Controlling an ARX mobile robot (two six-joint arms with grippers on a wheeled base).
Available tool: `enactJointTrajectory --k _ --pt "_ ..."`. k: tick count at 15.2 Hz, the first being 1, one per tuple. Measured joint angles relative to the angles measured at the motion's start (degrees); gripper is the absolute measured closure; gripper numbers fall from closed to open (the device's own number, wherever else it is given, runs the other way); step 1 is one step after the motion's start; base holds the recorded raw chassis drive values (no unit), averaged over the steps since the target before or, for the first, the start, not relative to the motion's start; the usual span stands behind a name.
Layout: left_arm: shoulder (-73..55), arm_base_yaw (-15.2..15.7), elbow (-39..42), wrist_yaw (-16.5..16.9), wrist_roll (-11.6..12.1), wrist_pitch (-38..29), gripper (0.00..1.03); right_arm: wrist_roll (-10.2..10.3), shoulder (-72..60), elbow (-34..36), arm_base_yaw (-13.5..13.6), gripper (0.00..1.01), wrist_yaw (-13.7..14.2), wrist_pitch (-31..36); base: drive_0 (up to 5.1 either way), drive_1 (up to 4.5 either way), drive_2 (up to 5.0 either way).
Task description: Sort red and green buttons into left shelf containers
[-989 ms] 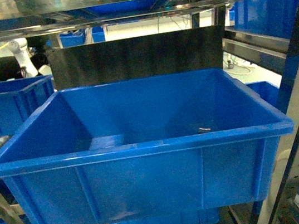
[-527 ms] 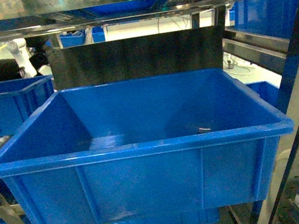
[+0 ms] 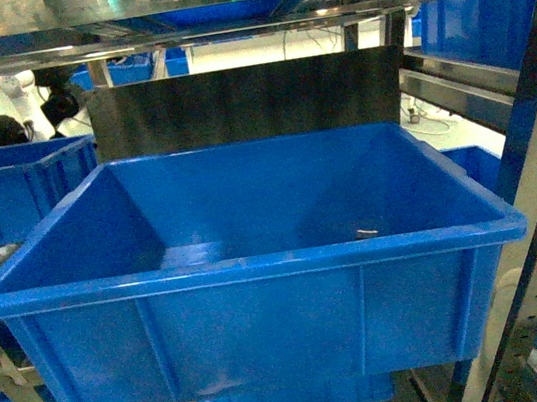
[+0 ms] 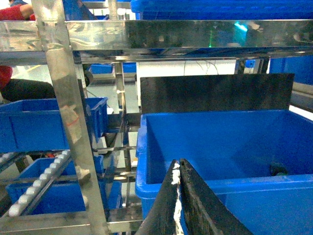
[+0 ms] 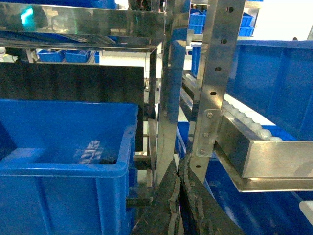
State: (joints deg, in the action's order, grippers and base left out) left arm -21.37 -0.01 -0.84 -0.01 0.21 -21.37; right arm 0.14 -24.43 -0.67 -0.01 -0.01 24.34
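A black panel (image 3: 249, 103) stands beneath the steel shelf (image 3: 241, 15).

Both claws, left (image 4: 179, 169) and right (image 5: 180, 171), have black, worn-looking fingers.

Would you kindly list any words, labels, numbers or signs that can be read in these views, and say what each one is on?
None can be read in any view.
Big blue bin: plain walls and rim, no label or print showing.
Black panel behind it: blank.
Steel shelf upright: only holes, no markings.
Small dark object in the bin: too small to tell.
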Motion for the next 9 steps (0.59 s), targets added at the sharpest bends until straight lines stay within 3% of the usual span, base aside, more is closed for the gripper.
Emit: enactJointTrajectory --k 9 --pt "10.62 0.00 0.00 0.00 0.00 10.60 1.01 0.00 12.26 0.00 0.00 0.99 0.00 -12.00 0.0 0.00 0.0"
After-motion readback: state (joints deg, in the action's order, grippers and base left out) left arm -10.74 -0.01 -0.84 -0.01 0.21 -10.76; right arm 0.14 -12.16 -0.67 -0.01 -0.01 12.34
